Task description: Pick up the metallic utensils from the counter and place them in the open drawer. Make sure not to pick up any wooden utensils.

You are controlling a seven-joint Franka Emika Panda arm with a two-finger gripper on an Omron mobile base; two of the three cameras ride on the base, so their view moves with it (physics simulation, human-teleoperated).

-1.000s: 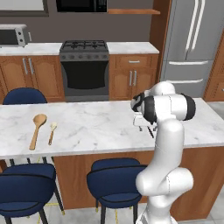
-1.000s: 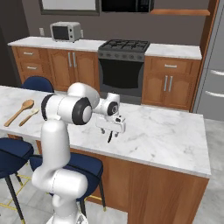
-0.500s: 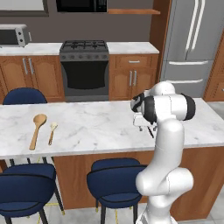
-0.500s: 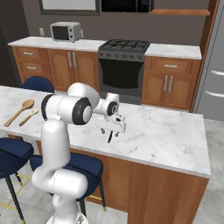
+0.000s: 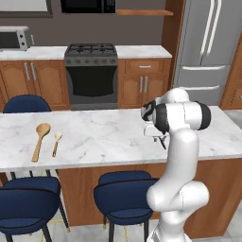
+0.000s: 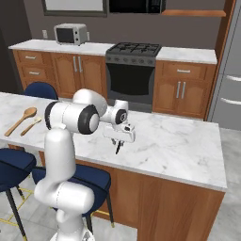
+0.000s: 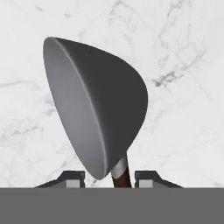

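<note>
The bench (image 5: 104, 137) is white marble with thin grey veins, smooth and softly matt, over a brown wood-grain base. In the hand view the ladle (image 7: 94, 113) shows a dull grey metal bowl, smooth and without sharp highlights, on a short bright metal neck that runs into a dark brown, wood-like handle. At 9 o'clock on the bench lie a big spoon (image 5: 39, 141) and a small spoon (image 5: 56, 143), both of light tan matt wood. The arm (image 5: 182, 156) has a smooth white plastic-looking shell with dark joints. The stools (image 5: 124, 196) wear dark blue upholstery. The fridge (image 5: 208, 49) looks like brushed grey metal.
</note>
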